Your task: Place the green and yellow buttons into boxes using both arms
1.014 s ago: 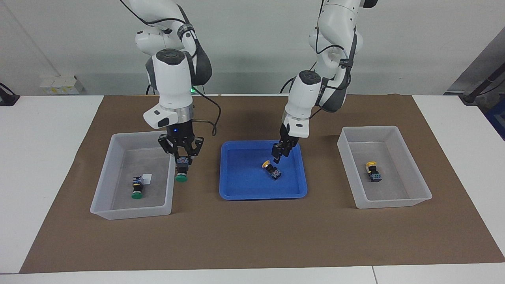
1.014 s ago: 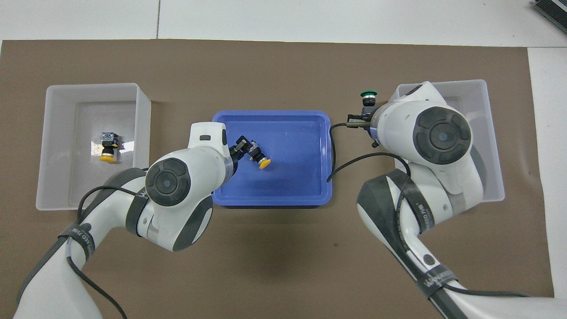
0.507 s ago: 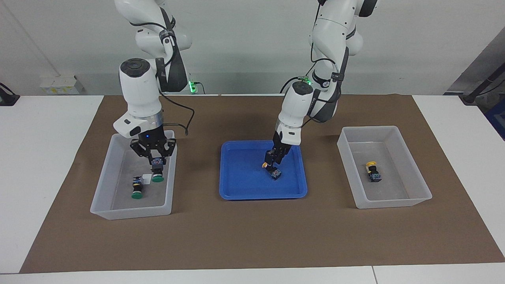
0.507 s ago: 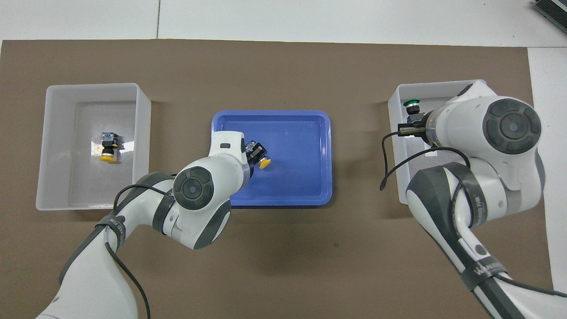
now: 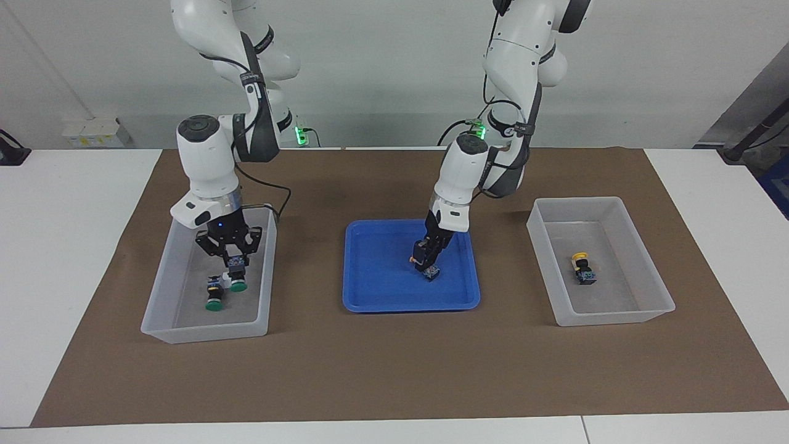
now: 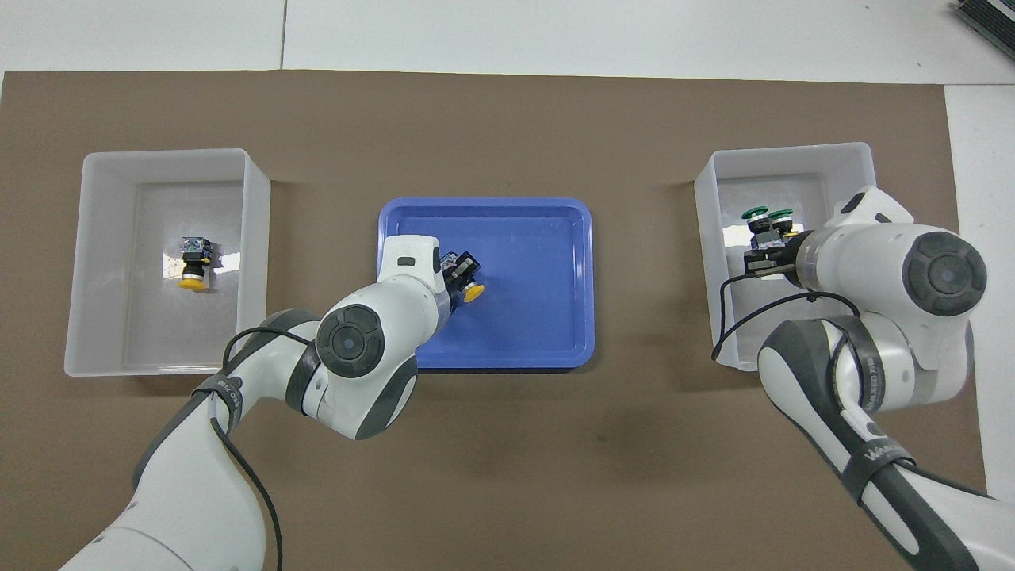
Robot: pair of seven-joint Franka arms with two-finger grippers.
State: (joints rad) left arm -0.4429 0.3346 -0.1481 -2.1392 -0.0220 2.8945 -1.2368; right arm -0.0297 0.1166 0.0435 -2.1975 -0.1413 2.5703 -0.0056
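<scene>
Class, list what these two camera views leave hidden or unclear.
- Facing view: the left gripper covers most of the yellow button beneath it; whether it is gripped is unclear.
- Overhead view: the right arm's wrist hides most of the right gripper.
- Either view: whether the held green button touches the box floor is too small to tell.

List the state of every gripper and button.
Right gripper: shut on green button, lowering into box.
Second green button: lying in that box.
Left gripper: down at yellow button in tray.
Second yellow button: lying in other box.
</scene>
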